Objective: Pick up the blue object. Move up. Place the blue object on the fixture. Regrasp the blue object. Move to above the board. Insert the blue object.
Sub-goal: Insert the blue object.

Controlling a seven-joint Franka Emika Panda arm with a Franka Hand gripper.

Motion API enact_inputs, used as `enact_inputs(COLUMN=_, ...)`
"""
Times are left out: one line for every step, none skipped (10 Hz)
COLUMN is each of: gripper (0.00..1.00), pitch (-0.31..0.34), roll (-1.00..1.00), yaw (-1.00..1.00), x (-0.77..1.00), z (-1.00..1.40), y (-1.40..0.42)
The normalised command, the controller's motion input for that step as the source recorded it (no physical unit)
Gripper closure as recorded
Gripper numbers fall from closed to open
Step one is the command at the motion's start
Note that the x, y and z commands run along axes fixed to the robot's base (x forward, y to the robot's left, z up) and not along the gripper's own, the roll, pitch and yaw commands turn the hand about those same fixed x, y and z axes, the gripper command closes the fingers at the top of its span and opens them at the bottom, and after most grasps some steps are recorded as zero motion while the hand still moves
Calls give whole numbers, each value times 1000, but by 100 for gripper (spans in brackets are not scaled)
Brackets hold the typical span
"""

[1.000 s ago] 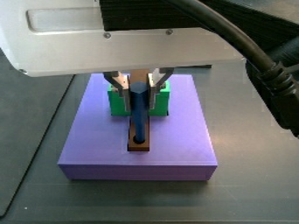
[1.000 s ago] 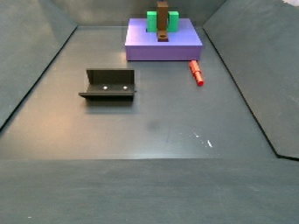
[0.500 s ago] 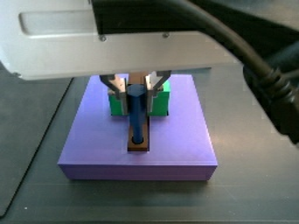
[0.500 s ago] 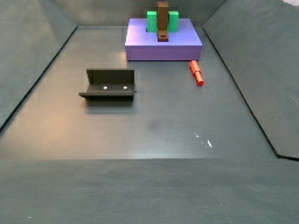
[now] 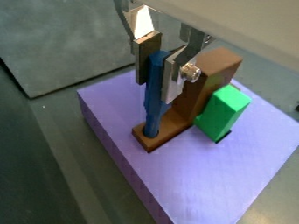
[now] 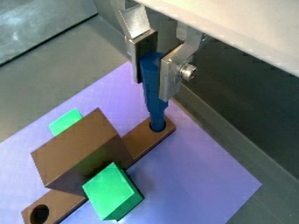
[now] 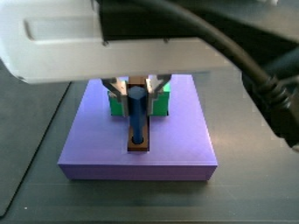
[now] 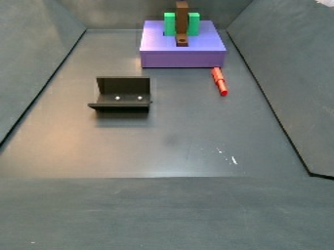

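Note:
The blue object (image 5: 153,109) stands upright between my gripper (image 5: 159,83) fingers, which are shut on its upper part. Its lower end sits in the hole at the near end of the brown bar (image 6: 93,162) on the purple board (image 5: 211,188). The other wrist view shows the same hold: gripper (image 6: 156,87) on the blue object (image 6: 156,114). A side view has the gripper (image 7: 139,87) over the board (image 7: 176,149) with the blue object (image 7: 139,122) hanging below it. The fixture (image 8: 121,94) stands apart on the floor, with nothing on it.
Two green blocks flank the brown bar behind the peg. A red peg (image 8: 221,80) lies on the floor beside the board (image 8: 202,57). The bar's far end has a second hole (image 6: 41,213). Grey walls ring the floor.
The arm's white body has sunk slightly over the board in the side view. The blue object stays upright in the bar's hole, still between the fingers.

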Motion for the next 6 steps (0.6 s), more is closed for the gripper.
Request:
enact_inputs(gripper=100, pitch=0, roll=-9, yaw=0, x=269, z=-500, y=46)
enact_inputs(gripper=100, pitch=-20, roll=-3, yaw=0, x=200, z=-669, y=11)
enact_inputs(gripper=100, pitch=-27, roll=0, yaw=0, x=149, z=-711, y=0)
enact_inputs(gripper=100, pitch=-73, roll=0, yaw=0, x=0, z=-791, y=17)
enact_inputs(gripper=100, pitch=-116, roll=0, yaw=0, x=0, z=-943, y=26)
enact_inputs(gripper=100, pitch=-109, roll=0, yaw=0, x=0, z=-800, y=69)
